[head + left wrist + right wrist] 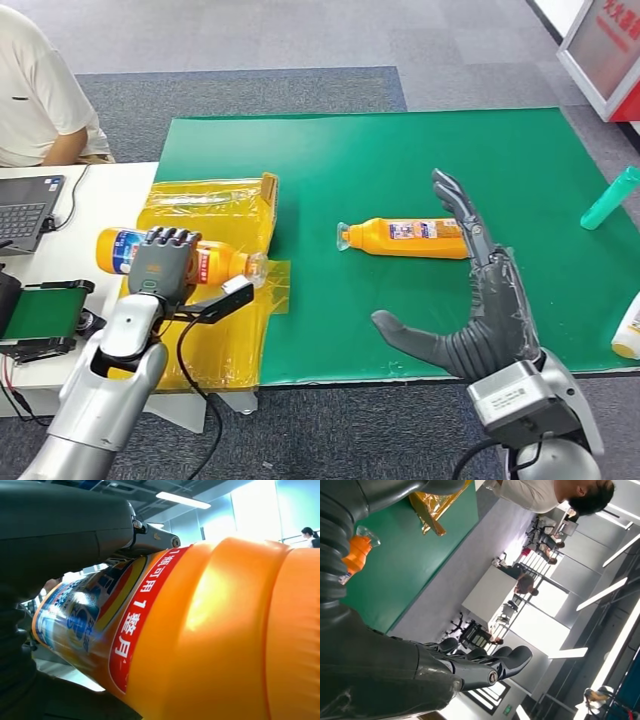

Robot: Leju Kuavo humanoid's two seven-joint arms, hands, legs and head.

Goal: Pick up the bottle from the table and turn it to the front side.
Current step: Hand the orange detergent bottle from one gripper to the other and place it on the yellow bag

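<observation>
- Left hand [162,262] wraps its fingers over the middle of an orange bottle [121,250], holding it lengthwise above the yellow plastic sheet [226,345] at the left end of the green mat [453,150]; the bottle's clear cap end points toward the mat's middle.
- Right hand [472,310] is spread flat with nothing in it, fingers pointing away from the robot, just beside a second orange bottle [407,238] that lies on its side on the mat, not touching it as far as I can tell.
- From the left wrist, the held bottle's label [94,610] with its red band shows close against the hand, so the grip sits partly over the label.
- Judging by this, the step in hand is rolling the held bottle about its long axis until the main face of the label looks forward.
- To do it well, keep the squeeze firm but even, since the smooth plastic may slip, and turn with the wrist rather than shifting the fingers.
- Keep it level and above the crinkled sheet so the cap end does not snag.
- A green tube [610,198] and a white bottle [628,330] lie at the mat's right edge, well apart from both hands.
</observation>
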